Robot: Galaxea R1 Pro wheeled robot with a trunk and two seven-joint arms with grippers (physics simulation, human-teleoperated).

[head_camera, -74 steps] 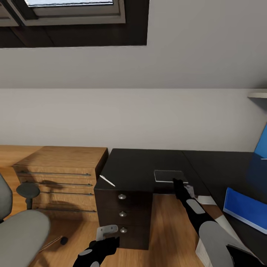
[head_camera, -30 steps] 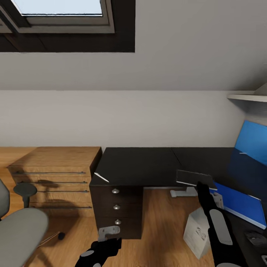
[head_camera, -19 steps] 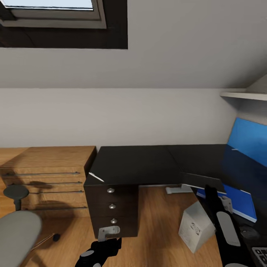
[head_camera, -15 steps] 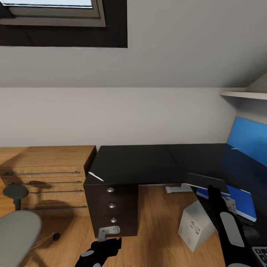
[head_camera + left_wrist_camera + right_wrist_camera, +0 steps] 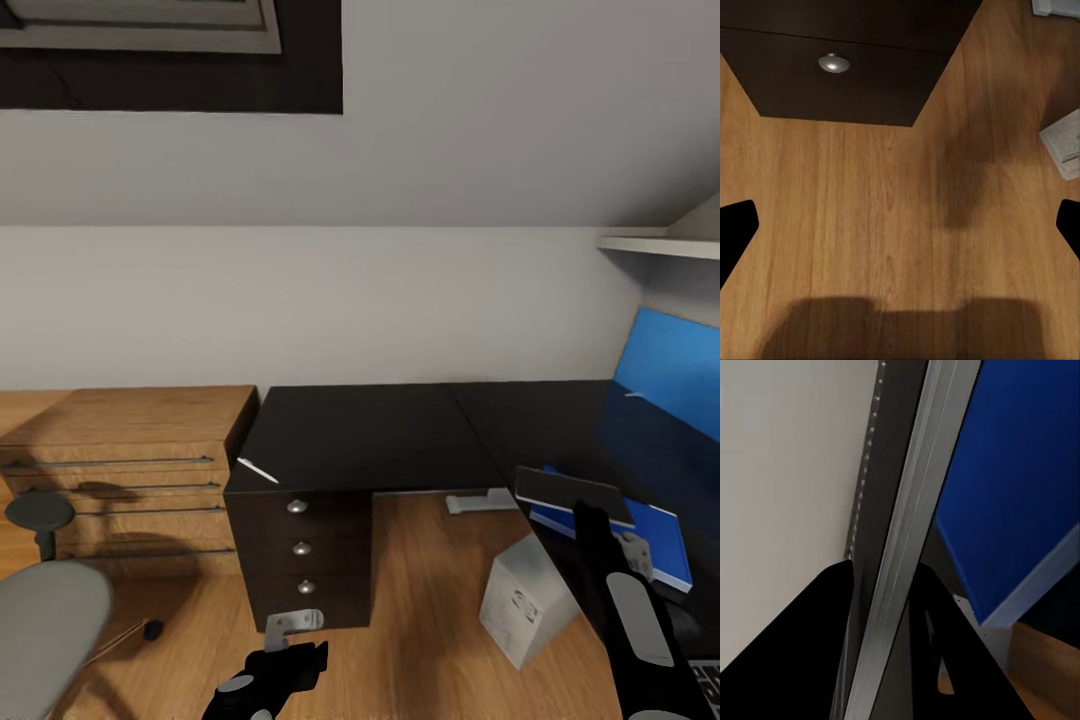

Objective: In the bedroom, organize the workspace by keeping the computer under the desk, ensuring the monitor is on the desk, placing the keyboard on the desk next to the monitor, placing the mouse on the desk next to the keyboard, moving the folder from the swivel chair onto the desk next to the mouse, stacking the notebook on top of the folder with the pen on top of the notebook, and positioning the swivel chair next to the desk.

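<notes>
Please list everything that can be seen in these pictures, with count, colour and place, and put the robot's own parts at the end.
desk: one, glossy black L-shaped top, centre to right, three silver-knobbed drawers at its front.
pen: one, white, on the desk's near left corner.
folder: one, bright blue, flat on the desk at right.
notebook: one, grey, held above the folder's far left end.
computer: one, light grey, tilted on the floor under the desk.
wooden dresser: one, left of the desk.
swivel chair: one, grey seat, lower left.
blue wall panel: one, far right.
right gripper: shut on the notebook.
left gripper: open over the wooden floor.
</notes>
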